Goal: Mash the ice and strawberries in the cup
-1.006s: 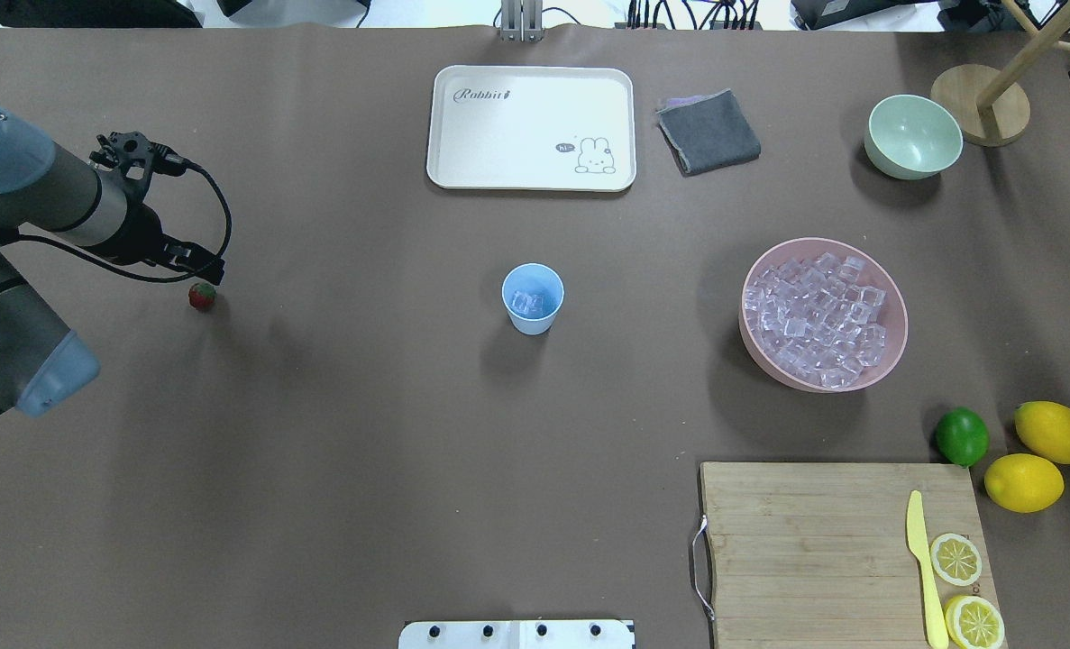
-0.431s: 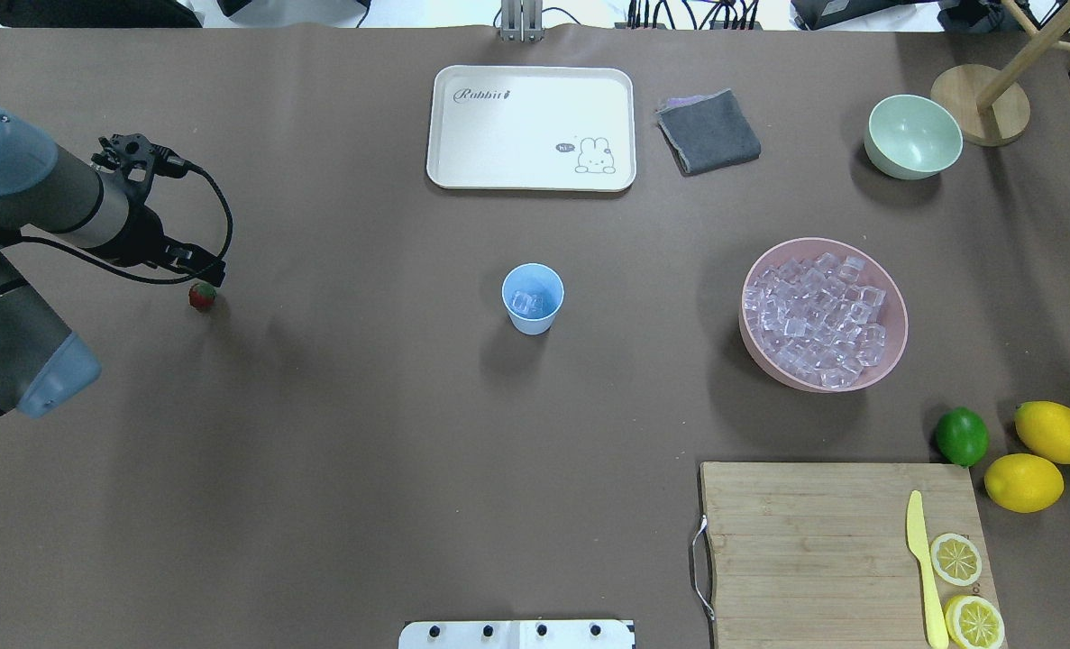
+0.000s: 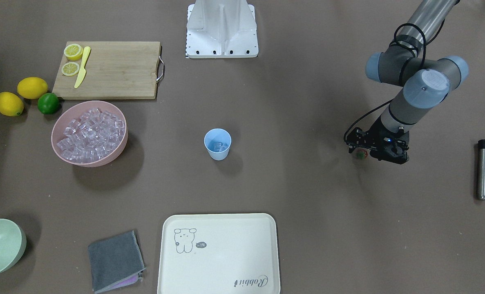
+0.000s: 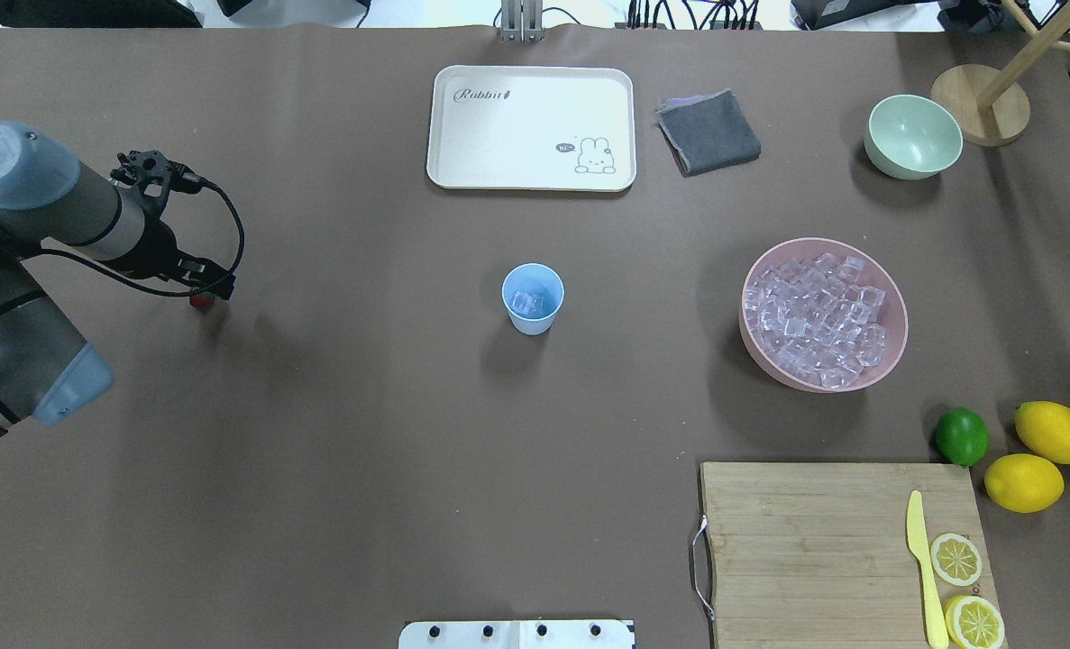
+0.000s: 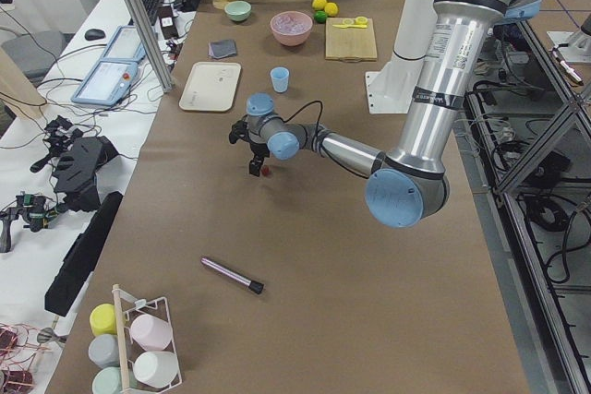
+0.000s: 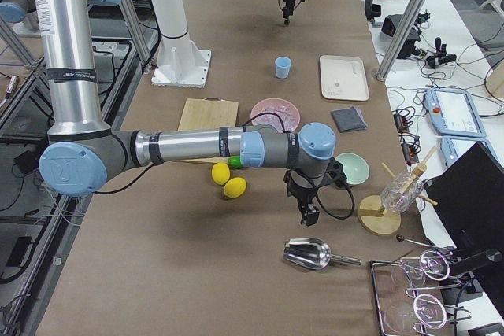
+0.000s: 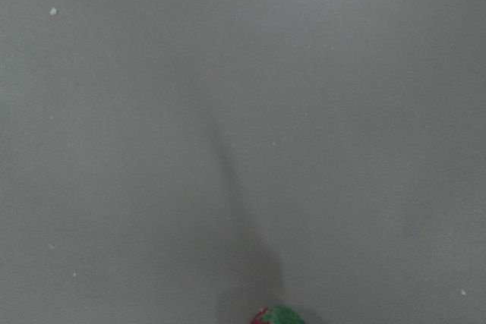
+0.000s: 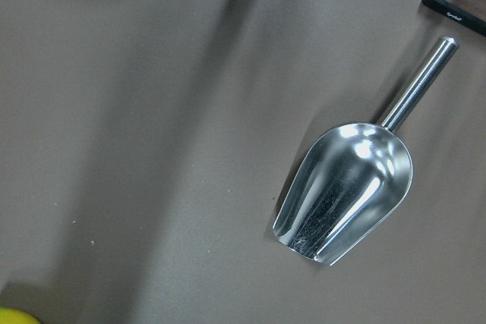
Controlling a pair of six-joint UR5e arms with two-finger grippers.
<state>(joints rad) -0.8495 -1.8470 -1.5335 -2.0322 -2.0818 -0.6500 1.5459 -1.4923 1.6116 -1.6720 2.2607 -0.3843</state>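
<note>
- Brown table covering [image 3: 307, 102], front-facing view: the left gripper [image 3: 365, 152] hangs low over the strawberry [image 3: 361, 154], which shows red at its tip. Whether the jaws are parted or closed cannot be told. The cup [image 3: 217, 143], with ice [image 3: 219, 145] inside, stands well apart from the gripper toward the table's middle. A pink bowl [image 3: 58, 143] heaped with more ice sits farther off, beyond the cup.
- Overhead view: the strawberry [image 4: 197, 302] peeks out from under the left gripper [image 4: 214, 290]. Contact between them cannot be made out. The cup [image 4: 533, 298] stands well clear.
- Left-end view: the left gripper [image 5: 258, 167] points down, with the strawberry [image 5: 267, 173] just beside its tip on the table.
- Right-end view: the right gripper [image 6: 309, 212] hovers near a scoop [image 6: 309, 253], far from the cup [image 6: 283, 67]. It is empty; whether its jaws are open or closed cannot be told.
- Left wrist view: only the strawberry [image 7: 277, 316], green top and a bit of red, shows at the bottom edge.
- Right wrist view: the scoop [image 8: 345, 191] lies hollow side up on the covering.
</note>
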